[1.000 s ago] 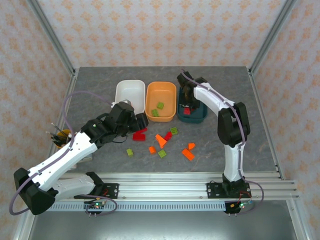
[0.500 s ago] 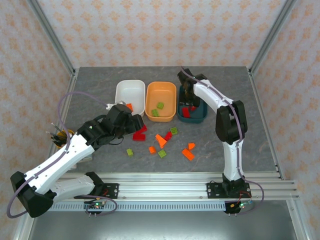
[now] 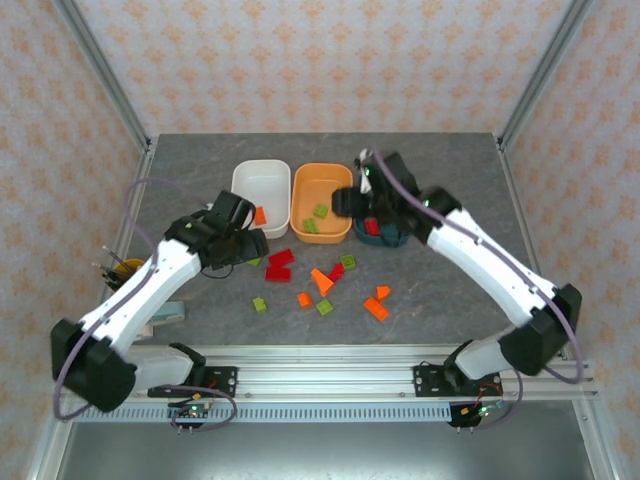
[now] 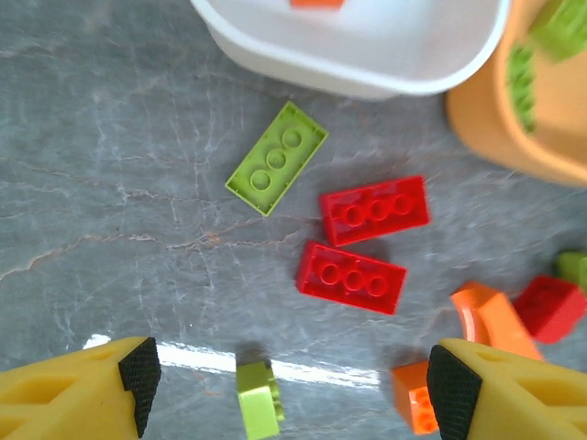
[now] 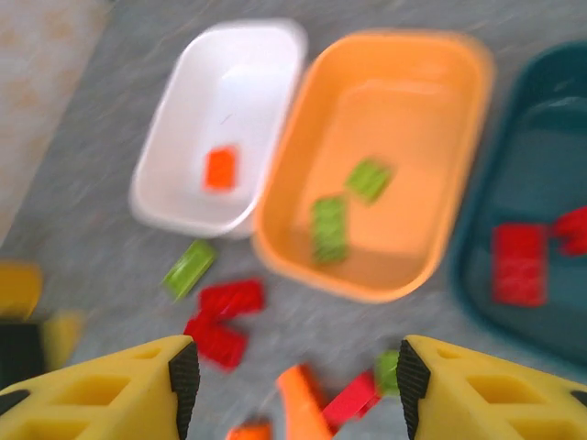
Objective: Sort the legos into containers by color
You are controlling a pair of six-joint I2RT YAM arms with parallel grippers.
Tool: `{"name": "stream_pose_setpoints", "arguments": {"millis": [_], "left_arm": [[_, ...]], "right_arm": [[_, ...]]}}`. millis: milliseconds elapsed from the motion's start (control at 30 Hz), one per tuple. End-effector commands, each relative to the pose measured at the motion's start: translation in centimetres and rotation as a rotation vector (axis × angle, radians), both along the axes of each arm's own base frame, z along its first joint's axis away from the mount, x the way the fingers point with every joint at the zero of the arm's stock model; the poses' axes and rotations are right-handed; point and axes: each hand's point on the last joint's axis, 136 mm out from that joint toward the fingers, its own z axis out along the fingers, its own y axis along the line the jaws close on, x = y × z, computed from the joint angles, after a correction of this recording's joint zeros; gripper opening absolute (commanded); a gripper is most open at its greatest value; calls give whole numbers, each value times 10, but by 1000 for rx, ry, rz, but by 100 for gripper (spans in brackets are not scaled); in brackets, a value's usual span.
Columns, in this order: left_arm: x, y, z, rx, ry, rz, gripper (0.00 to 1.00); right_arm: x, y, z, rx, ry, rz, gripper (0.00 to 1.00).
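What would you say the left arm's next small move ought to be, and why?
Probably lower the open left gripper onto the longer green brick lying by the white tub, then close. The orange tub already holds green bricks, so this loose one likely belongs there.

A white tub (image 5: 234,101), an orange tub (image 5: 404,101) and a teal tub (image 5: 532,174); red, orange and light-green legos (image 4: 374,210); a grey veined table (image 4: 110,183).

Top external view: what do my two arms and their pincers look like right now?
Both the left arm and right arm have white shells with black joints and a purple cable running along each. In the wrist views, the left pincer and right pincer have chunky yellow fingers with black pads.
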Motion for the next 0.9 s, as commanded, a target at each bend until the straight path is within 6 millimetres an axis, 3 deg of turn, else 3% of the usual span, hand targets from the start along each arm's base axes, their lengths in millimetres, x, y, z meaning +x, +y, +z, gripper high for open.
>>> {"name": "stream_pose_setpoints", "arguments": {"millis": [0,133,333,867], "left_arm": [[3,-11,-28,33,93,-216,78],[21,-8,-51,78,143,-259,71],[40,-1,-75,139,163,-296,62],[67,11,-103,196,190,-292,63]], "right_arm": [[-18,19,-34,69,45,38,61],[-42,20,-47,99,82,41,61],[-53,13,-51,95,105,38,61],[-59,2,-51,89,126,0,61]]}}
